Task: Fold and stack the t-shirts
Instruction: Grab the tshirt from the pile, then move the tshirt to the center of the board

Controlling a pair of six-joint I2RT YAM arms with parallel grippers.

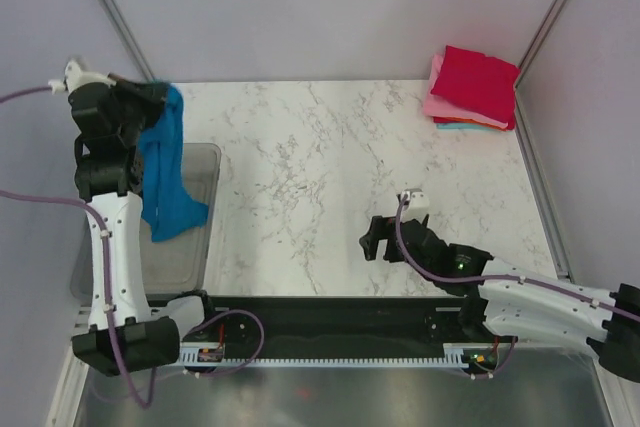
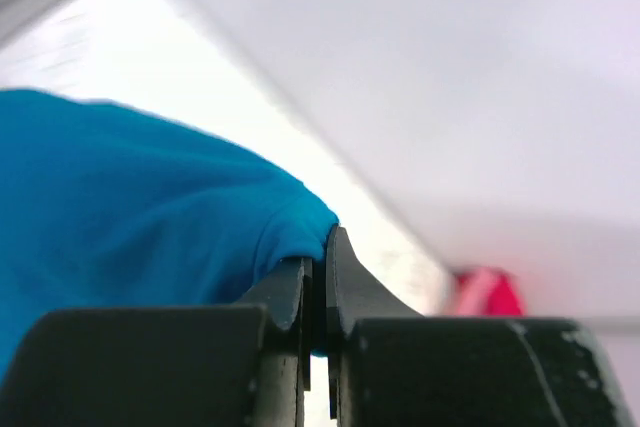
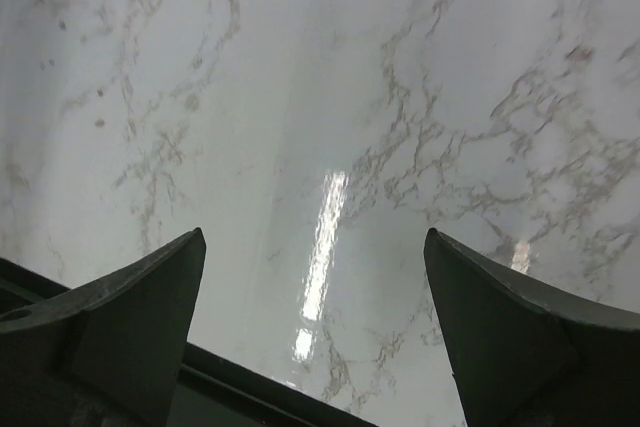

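- The left claw was clenched on a bunched fold of the bright blue t-shirt. Its two jaws met flat against each other, with cloth pinched at their tips and swelling out to the left.
- From above, that claw was raised at the far left corner, and the blue shirt hung from it in a long, crumpled drape.
- The shirt's lower end dangled over the clear grey bin, which stood on the left part of the marble surface. Whether the cloth touched the bin could not be told.
- The right claw was released — jaws spread wide, holding nothing, with only bare marble between them.
- It hovered low over the near right part of the surface, well apart from the blue shirt.
- At the far right corner lay the folded stack. The crimson t-shirt was on top, the pink t-shirt peeked out beneath its left edge, and a sliver of the teal t-shirt showed at the bottom.
- Light grey walls closed in the far side.
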